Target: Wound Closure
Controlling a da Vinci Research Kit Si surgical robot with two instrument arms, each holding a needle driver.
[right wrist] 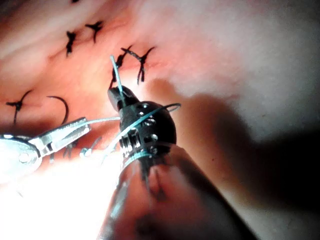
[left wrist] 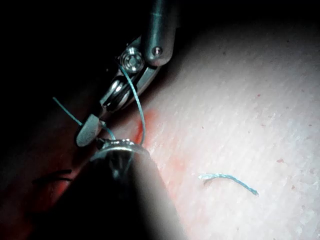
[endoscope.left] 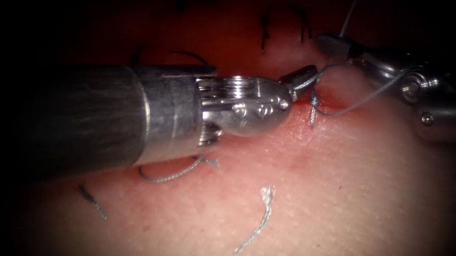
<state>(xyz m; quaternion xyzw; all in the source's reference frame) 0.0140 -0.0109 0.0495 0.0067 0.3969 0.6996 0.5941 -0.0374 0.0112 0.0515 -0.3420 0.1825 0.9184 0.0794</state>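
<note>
Two tools met at the knot [endoscope.left: 314, 101] on the cut [endoscope.left: 335, 99] in the tissue [endoscope.left: 337, 187]. Left tool [endoscope.left: 299, 77]: jaws closed on the thread [endoscope.left: 350, 108] just left of the knot. Right tool [endoscope.left: 337, 46]: jaws closed on thread running up and away. Needle [right wrist: 61, 107]: lying free on the tissue. Loose cut ends [endoscope.left: 257, 222] lay nearer. Exact grip points hard to make out.
</note>
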